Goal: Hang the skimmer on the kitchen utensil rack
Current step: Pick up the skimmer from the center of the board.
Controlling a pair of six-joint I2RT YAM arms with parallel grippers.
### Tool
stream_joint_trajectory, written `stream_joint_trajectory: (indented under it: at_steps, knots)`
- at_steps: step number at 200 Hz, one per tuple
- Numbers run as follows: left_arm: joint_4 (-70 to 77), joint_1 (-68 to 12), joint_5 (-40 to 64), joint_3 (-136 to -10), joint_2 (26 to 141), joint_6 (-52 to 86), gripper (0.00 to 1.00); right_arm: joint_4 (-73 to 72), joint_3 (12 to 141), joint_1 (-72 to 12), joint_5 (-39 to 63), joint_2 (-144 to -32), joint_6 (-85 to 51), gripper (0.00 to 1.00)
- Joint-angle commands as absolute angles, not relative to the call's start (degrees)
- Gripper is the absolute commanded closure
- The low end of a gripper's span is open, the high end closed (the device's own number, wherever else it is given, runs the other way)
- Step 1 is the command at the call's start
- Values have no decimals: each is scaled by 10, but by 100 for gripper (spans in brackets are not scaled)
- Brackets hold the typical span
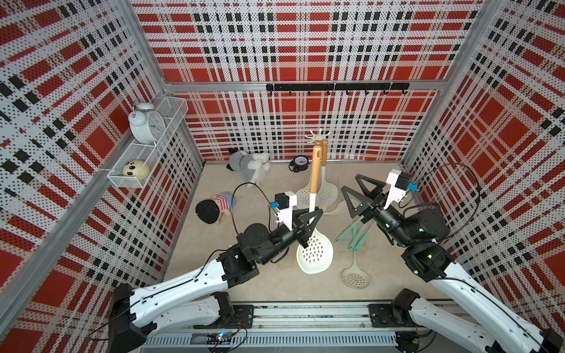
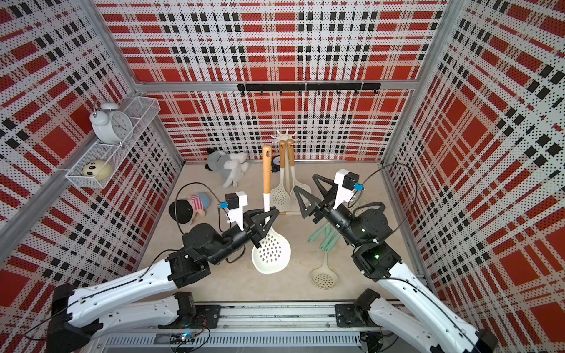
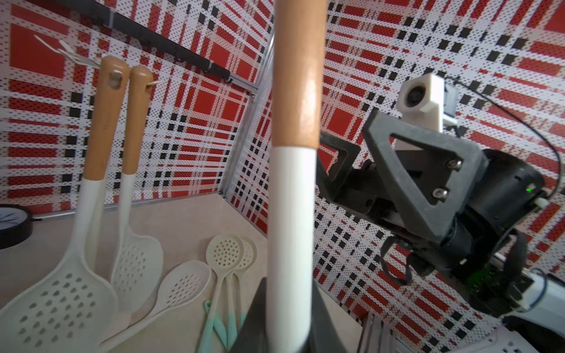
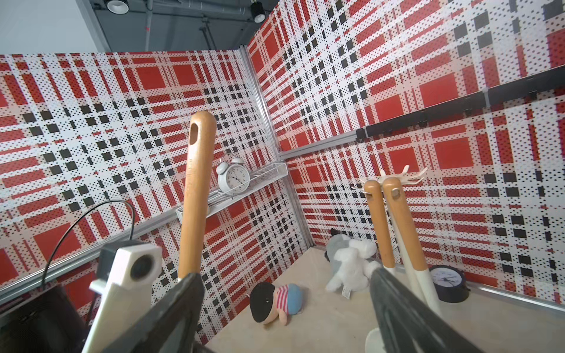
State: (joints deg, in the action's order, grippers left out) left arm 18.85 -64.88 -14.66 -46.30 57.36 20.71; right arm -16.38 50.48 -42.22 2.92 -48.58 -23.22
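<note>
The left hand (image 1: 312, 220) is clenched on the skimmer (image 1: 314, 183) at its white neck, upright near the rack (image 1: 319, 134); the right hand (image 1: 351, 182) is released and empty. The skimmer is probably light, stiff and slippery, so a low grip suits it.

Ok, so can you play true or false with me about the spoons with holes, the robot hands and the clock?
1. The left gripper holds a skimmer upright. True.
2. The right gripper holds one too. False: it is open and empty.
3. On the rack hang two skimmers. True.
4. On the table lie small skimmers. True.
5. The white clock stands on the table. False: it stands on the wire shelf on the wall.
</note>
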Motion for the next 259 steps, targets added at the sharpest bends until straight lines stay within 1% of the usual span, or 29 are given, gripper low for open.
stream_joint_trajectory:
  at_steps: [1,9,16,33,48,58,79,120,144,186,220,243,259]
  knots:
    - [201,-695,-357,-502,600,172,100,-166,548,-502,-112,-523,-141,11]
    - [200,-702,-371,-508,609,166,100,-158,561,-518,-140,-536,-132,12]
    - [201,-706,-378,-512,614,165,100,-152,572,-523,-145,-544,-132,12]
    - [203,-709,-377,-514,621,162,100,-151,578,-524,-127,-555,-144,15]
    - [203,-710,-379,-516,623,161,100,-141,588,-524,-122,-562,-147,21]
    - [201,-709,-381,-517,625,160,100,-131,598,-524,-94,-569,-146,24]
    - [199,-710,-379,-518,625,157,100,-100,626,-524,-74,-588,-143,28]
    - [183,-706,-382,-521,628,154,100,-49,682,-524,-25,-632,-149,28]
    - [179,-704,-385,-522,629,153,100,-19,706,-524,-23,-654,-160,31]
    - [174,-701,-386,-520,629,156,100,2,722,-524,-20,-674,-174,46]
    - [170,-698,-390,-520,632,159,100,-2,716,-523,-4,-679,-180,54]
    - [161,-696,-396,-524,635,161,100,-4,713,-524,-3,-679,-183,61]
    - [155,-696,-402,-526,637,163,100,-4,712,-524,-3,-680,-184,69]
